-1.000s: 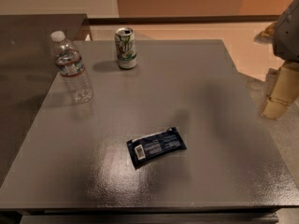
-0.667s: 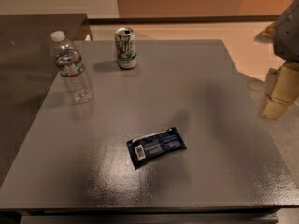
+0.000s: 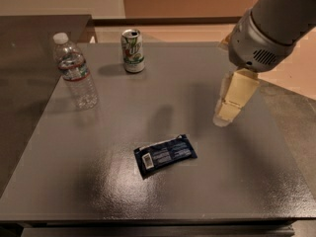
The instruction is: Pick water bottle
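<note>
Clear ribbed white-capped water bottle (image 3: 75, 75), upright, tool (image 3: 223, 118) well right

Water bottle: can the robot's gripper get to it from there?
Probably yes. The gripper hangs over the table, right side; the water bottle stands far left, with nothing standing between. The can and packet sit off that line.

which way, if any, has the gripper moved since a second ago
Yes. The gripper has moved left, from beyond the table's right edge to over the tabletop.
</note>
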Robot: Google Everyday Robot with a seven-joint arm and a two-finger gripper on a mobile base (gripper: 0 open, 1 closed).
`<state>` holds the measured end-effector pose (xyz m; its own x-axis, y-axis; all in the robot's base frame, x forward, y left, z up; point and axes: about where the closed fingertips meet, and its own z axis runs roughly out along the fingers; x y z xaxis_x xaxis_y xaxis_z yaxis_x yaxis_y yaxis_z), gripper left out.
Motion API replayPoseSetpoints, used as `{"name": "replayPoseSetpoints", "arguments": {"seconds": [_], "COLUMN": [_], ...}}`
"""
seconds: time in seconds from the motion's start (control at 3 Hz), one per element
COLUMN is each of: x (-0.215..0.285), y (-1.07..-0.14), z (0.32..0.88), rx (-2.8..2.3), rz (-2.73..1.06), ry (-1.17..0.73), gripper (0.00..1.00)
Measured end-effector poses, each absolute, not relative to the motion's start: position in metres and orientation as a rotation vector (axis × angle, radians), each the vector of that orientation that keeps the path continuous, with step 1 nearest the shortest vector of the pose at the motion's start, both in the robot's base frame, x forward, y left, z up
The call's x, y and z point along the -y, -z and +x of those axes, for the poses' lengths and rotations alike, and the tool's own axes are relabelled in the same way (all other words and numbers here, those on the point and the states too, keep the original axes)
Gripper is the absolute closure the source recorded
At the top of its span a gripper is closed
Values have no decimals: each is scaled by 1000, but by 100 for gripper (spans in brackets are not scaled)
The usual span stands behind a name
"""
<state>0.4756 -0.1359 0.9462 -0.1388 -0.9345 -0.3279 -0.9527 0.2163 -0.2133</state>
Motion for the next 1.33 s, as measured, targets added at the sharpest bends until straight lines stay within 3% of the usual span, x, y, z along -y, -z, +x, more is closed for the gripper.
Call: {"name": "replayPoseSetpoints", "arguments": {"seconds": [1.33], "x": [-47], "y": [-942], "z": [555], "rx": [-1804], "rz": [-1664], "ry": [-394], "gripper": [0]}}
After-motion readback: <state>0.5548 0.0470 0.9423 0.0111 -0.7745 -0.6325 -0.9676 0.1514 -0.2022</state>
